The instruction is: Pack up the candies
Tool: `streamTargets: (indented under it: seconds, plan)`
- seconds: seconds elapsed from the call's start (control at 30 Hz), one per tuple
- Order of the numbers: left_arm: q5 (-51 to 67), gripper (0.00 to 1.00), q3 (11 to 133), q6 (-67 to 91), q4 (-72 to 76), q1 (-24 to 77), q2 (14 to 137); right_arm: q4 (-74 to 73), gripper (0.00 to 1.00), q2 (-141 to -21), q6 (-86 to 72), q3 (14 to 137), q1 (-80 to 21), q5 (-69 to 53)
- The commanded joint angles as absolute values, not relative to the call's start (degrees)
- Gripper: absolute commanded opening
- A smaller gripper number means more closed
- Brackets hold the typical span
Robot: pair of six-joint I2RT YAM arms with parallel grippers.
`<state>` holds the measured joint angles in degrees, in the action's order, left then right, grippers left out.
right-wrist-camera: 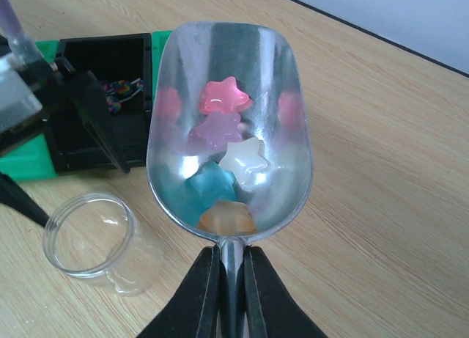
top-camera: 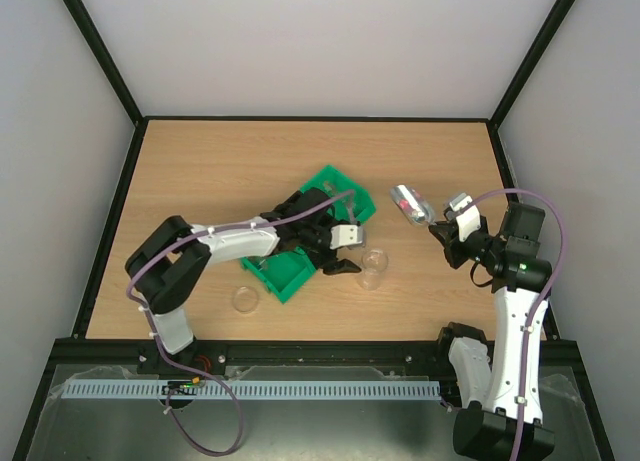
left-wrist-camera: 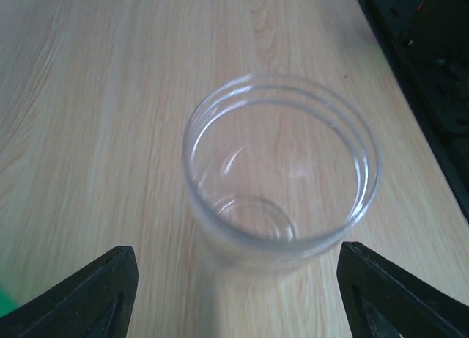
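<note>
My right gripper is shut on the handle of a metal scoop, held level above the table. In its bowl lie several star-shaped candies: pink, purple, white, blue and orange. A clear empty jar stands upright below and left of the scoop. My left gripper is open, with the jar just ahead of its black fingertips, not yet between them.
A green tray with black compartments lies under my left arm; one compartment holds more coloured candies. A round clear lid rests on the table near the tray's front-left corner.
</note>
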<state>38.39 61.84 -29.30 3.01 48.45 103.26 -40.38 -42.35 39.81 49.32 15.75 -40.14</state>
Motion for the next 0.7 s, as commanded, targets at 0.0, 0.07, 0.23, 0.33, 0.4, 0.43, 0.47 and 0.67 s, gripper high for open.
streamTargets:
  seconds: [0.0, 0.07, 0.23, 0.33, 0.4, 0.43, 0.47, 0.67]
  plan:
    - [38.5, 0.77, 58.4, -33.7, -0.5, 45.8, 99.1, -41.6, 0.01, -42.7, 40.6, 49.0, 15.9, -42.3]
    - [39.0, 0.80, 57.7, -34.4, -0.8, 45.6, 98.3, -41.6, 0.01, -42.8, 40.6, 49.0, 15.9, -42.4]
    - [41.9, 0.97, 58.0, -33.3, 0.3, 46.3, 99.3, -41.6, 0.01, -42.8, 40.7, 48.7, 15.9, -42.4]
    - [41.6, 0.99, 58.4, -32.3, 2.7, 47.7, 100.9, -41.6, 0.01, -42.7, 40.7, 48.8, 15.9, -42.3]
    - [40.8, 0.99, 59.1, -31.1, 4.8, 48.9, 102.2, -41.7, 0.01, -42.6, 40.7, 48.6, 15.9, -42.4]
    - [40.5, 0.99, 59.7, -30.3, 5.8, 49.5, 103.0, -41.9, 0.01, -42.5, 40.7, 48.6, 15.9, -42.4]
    - [40.2, 0.99, 60.4, -29.3, 6.8, 49.9, 103.7, -41.9, 0.01, -42.4, 40.8, 48.5, 15.9, -42.4]
    - [38.6, 0.96, 64.6, -24.3, 10.8, 52.3, 108.0, -42.0, 0.01, -42.2, 41.0, 48.4, 15.9, -42.4]
